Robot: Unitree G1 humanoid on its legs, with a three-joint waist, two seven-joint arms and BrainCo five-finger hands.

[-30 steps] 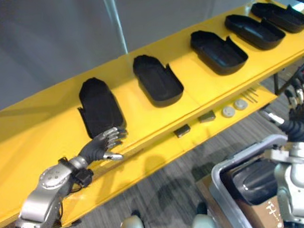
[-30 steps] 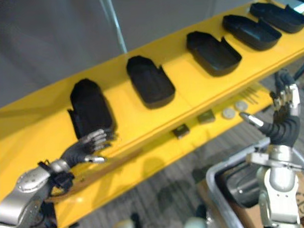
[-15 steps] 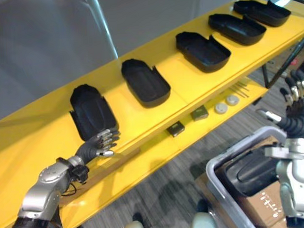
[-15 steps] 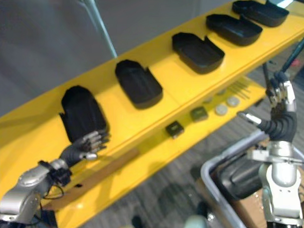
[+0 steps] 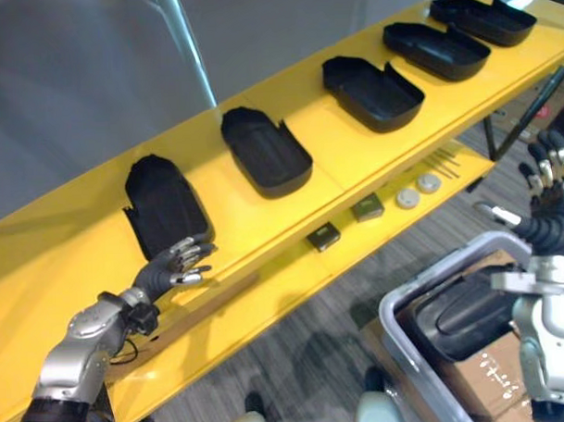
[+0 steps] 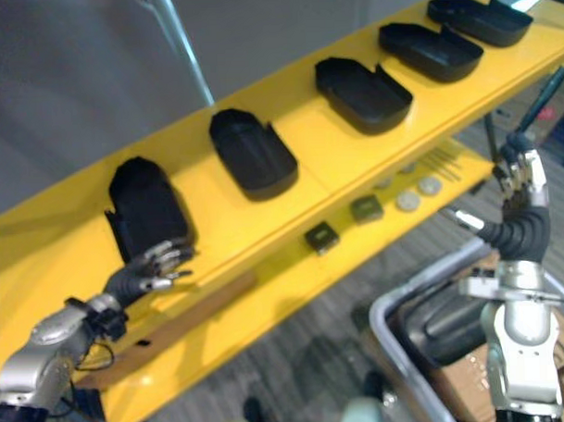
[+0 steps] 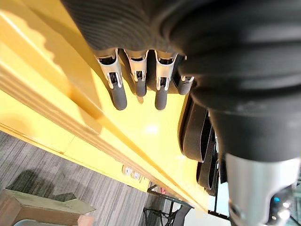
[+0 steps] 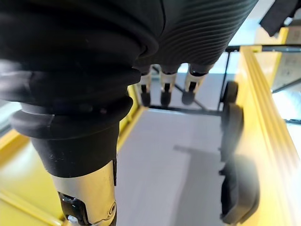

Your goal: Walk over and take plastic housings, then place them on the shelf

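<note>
On the yellow shelf (image 5: 69,228), the leftmost plastic housing (image 5: 166,208) lay first in a row of five spaced evenly along the top board, I judged so that each could be reached singly. My left hand (image 5: 177,264) hovered just beside its near end, fingers loosely straight, holding nothing. My right hand (image 5: 548,179) stood raised with fingers spread, empty, above the grey bin (image 5: 442,278), where another housing (image 5: 466,311) waited.
</note>
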